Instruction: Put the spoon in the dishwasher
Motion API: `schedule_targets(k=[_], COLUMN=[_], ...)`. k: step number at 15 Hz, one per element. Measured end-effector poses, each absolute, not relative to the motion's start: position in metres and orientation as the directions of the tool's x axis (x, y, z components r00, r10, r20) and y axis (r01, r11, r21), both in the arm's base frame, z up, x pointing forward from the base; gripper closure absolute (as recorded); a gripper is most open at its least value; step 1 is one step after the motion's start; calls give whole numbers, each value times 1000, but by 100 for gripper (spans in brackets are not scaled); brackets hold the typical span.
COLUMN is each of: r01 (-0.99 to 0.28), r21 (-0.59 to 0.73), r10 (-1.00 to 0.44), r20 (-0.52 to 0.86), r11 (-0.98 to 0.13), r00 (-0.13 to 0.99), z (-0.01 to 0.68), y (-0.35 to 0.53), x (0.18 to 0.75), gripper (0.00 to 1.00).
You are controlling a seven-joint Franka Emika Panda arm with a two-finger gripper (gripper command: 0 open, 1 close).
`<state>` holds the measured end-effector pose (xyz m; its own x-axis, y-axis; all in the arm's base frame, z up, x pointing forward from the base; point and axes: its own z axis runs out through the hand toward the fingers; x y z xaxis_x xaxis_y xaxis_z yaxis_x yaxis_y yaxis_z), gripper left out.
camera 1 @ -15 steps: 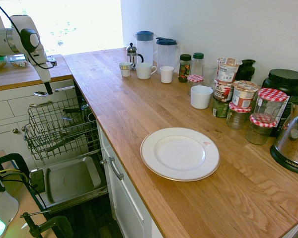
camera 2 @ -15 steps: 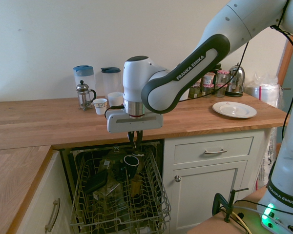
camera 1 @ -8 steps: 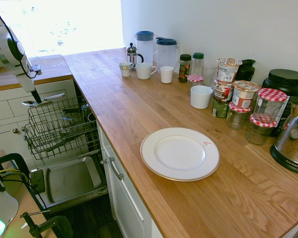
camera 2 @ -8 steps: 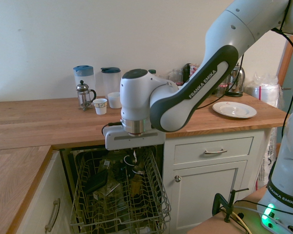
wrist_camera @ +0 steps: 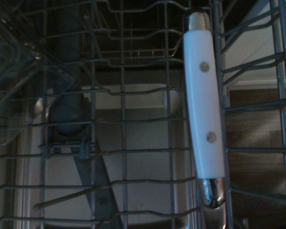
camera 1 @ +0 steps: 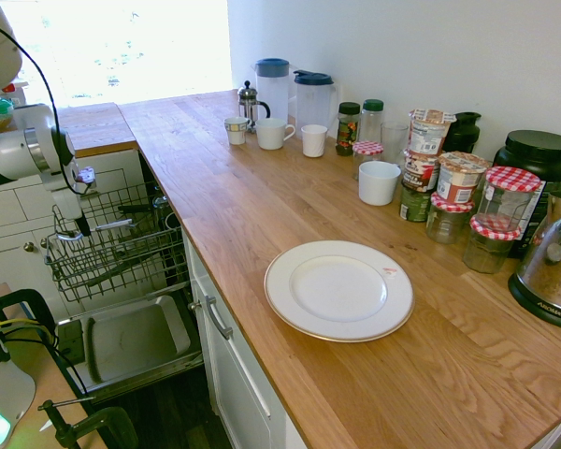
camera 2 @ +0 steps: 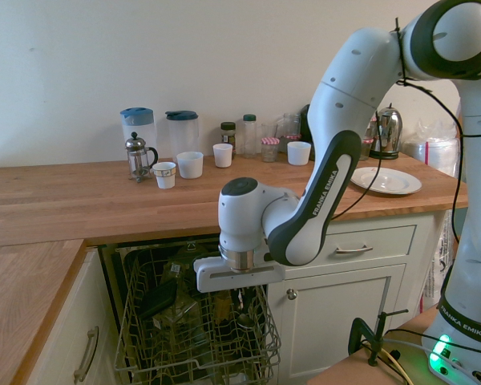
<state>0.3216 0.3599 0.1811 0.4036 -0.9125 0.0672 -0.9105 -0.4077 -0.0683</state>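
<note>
The dishwasher stands open, its dark wire rack [camera 1: 122, 253] pulled out above the grey steel door panel [camera 1: 131, 341]. My gripper [camera 1: 80, 227] is shut on the spoon [camera 1: 68, 237], a small silver one held roughly level at the rack's top edge on its outer side. From the other side, my wrist sits low over the rack [camera 2: 192, 337] and hides the fingers and the spoon. In the wrist view, rack wires [wrist_camera: 124, 119] fill the picture. A white-handled utensil [wrist_camera: 203, 109] with two rivets lies along them; I cannot tell whether it is held.
Dark dishes [camera 2: 164, 297] sit in the rack. White drawers [camera 1: 9, 201] stand behind it. A white cabinet [camera 2: 345, 249] stands beside it. The wooden counter [camera 1: 262, 206] carries a white plate [camera 1: 338, 290], mugs, pitchers and jars.
The arm has come down and outward with the spoon, from well above the rack to its top edge. The gripper has stayed shut.
</note>
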Motion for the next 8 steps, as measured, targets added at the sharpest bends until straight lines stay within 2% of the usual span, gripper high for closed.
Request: schedule_targets(k=[6, 7, 8], r01=[-924, -924, -925], r21=[-25, -21, -17], r10=[-923, -924, -924], r20=[46, 45, 47], r11=[-382, -381, -380], r00=[381, 380, 379], z=[116, 109, 105], y=[364, 366, 367], x=[344, 344, 342], gripper=[100, 0, 0])
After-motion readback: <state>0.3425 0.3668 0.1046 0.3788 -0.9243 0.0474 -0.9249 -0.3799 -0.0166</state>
